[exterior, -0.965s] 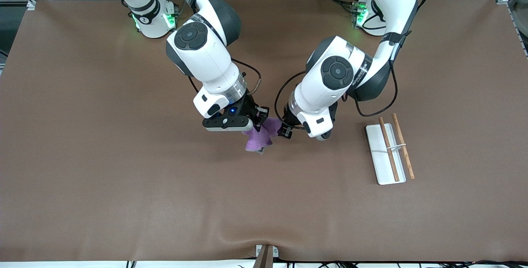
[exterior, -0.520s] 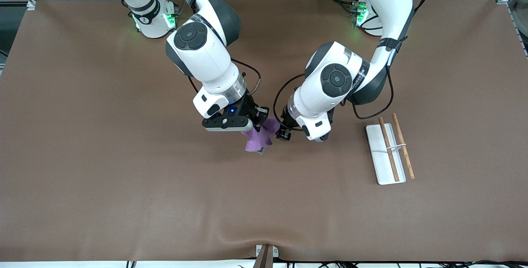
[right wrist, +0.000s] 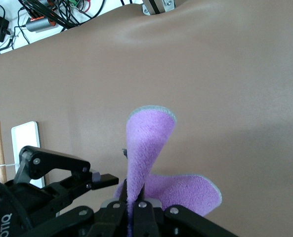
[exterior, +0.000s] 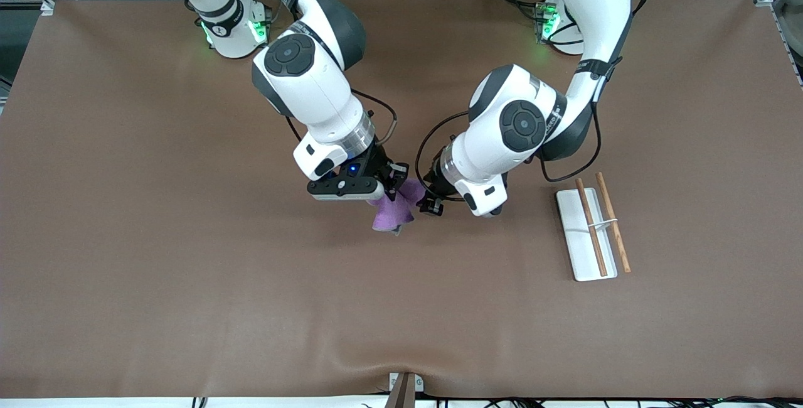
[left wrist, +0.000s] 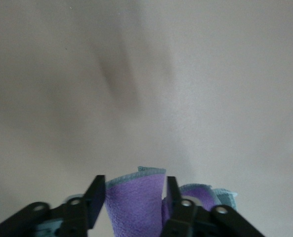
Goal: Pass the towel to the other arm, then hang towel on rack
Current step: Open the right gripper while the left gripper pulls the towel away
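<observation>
The purple towel (exterior: pixel 390 212) hangs over the middle of the table, pinched at its top by my right gripper (exterior: pixel 394 193), which is shut on it. In the right wrist view the towel (right wrist: pixel 148 143) rises from between the closed right gripper (right wrist: pixel 136 201). My left gripper (exterior: pixel 430 204) is right beside the towel, toward the left arm's end. In the left wrist view the left gripper (left wrist: pixel 134 185) stands open, and a flap of the towel (left wrist: pixel 136 207) lies between its two fingers. The rack (exterior: pixel 590 232), a white base with two brown rods, lies flat toward the left arm's end.
The brown table mat (exterior: pixel 188 270) has a raised wrinkle at its near edge by a small bracket (exterior: pixel 404 386). In the right wrist view the left arm's gripper (right wrist: pixel 62 170) sits close beside the towel, with the rack's white base (right wrist: pixel 25 143) past it.
The left arm's wrist has turned and its gripper has edged slightly closer to the towel. The right arm and the towel have stayed put.
</observation>
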Robot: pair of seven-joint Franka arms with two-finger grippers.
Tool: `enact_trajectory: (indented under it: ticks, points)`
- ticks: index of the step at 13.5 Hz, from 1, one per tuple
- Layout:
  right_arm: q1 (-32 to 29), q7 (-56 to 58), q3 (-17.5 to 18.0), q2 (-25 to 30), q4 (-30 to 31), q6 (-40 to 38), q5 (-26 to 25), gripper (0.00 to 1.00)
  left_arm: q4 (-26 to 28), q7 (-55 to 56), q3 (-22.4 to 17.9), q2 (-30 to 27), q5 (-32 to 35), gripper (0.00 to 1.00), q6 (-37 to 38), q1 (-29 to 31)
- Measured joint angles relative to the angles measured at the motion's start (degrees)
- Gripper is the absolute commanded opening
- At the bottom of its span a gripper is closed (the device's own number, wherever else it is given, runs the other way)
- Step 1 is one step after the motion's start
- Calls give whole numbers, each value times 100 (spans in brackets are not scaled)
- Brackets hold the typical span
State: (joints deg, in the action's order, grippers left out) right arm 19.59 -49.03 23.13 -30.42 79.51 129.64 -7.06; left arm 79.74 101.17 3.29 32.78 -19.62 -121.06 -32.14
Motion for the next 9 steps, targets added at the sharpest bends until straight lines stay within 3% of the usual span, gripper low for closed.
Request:
enact_trajectory:
  ticks: [4,6,7,9]
  points:
    - [0,0,-3,0,-1,0,0,0,3,1,4,111,-57,35,-219,-4]
    - [0,0,-5,0,-1,0,0,0,4,1,12,153,-96,19,-262,-13]
    - [0,-1,-7,0,-1,0,0,0,4,1,15,157,-107,5,-264,-17]
    - [0,-1,-10,0,-1,0,0,0,2,1,18,157,-110,0,-267,-24]
